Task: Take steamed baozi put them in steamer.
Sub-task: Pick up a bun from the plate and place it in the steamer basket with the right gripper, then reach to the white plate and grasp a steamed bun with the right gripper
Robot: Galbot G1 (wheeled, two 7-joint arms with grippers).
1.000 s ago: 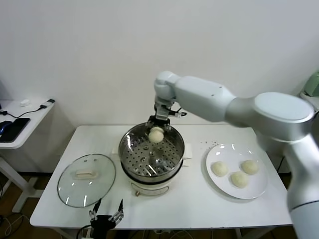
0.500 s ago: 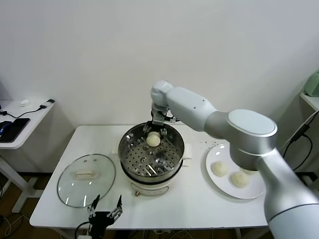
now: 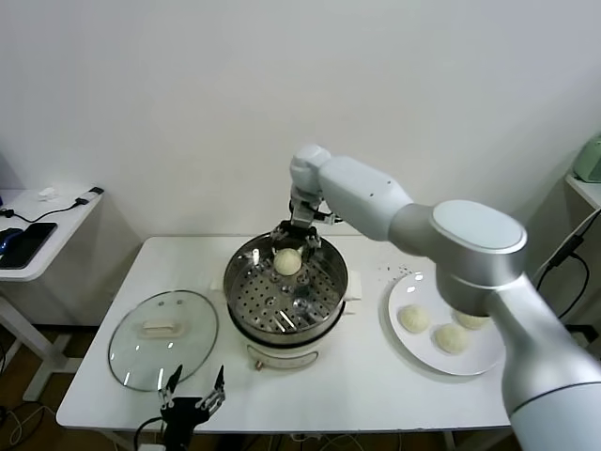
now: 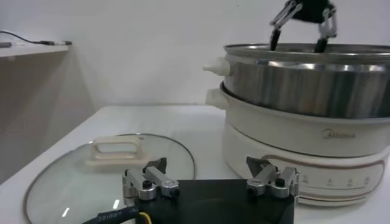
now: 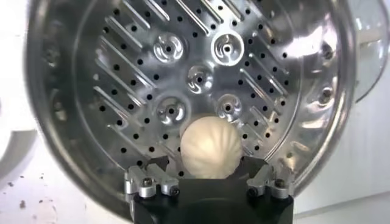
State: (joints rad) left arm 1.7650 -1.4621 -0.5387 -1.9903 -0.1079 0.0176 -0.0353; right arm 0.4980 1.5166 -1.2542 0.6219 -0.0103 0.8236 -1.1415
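Note:
The steel steamer (image 3: 246,282) stands on its white pot base at the table's middle. One cream baozi (image 3: 287,262) lies on the perforated floor at the back of the basket; it also shows in the right wrist view (image 5: 211,148). My right gripper (image 3: 299,236) hangs just above it, open, with its fingers spread on either side of the bun (image 5: 207,169). Three more baozi (image 3: 413,318) lie on the white plate (image 3: 406,349) at the right. My left gripper (image 3: 192,401) is open and empty at the table's front edge.
The round glass lid (image 3: 162,338) with a white handle lies flat to the left of the steamer, just ahead of my left gripper (image 4: 207,171). A small side table (image 3: 38,230) with a phone stands at the far left. The wall is close behind the steamer.
My right gripper brought the baozi down into the back of the steamer and opened around it. The bun now rests on the floor. The left arm has barely moved.

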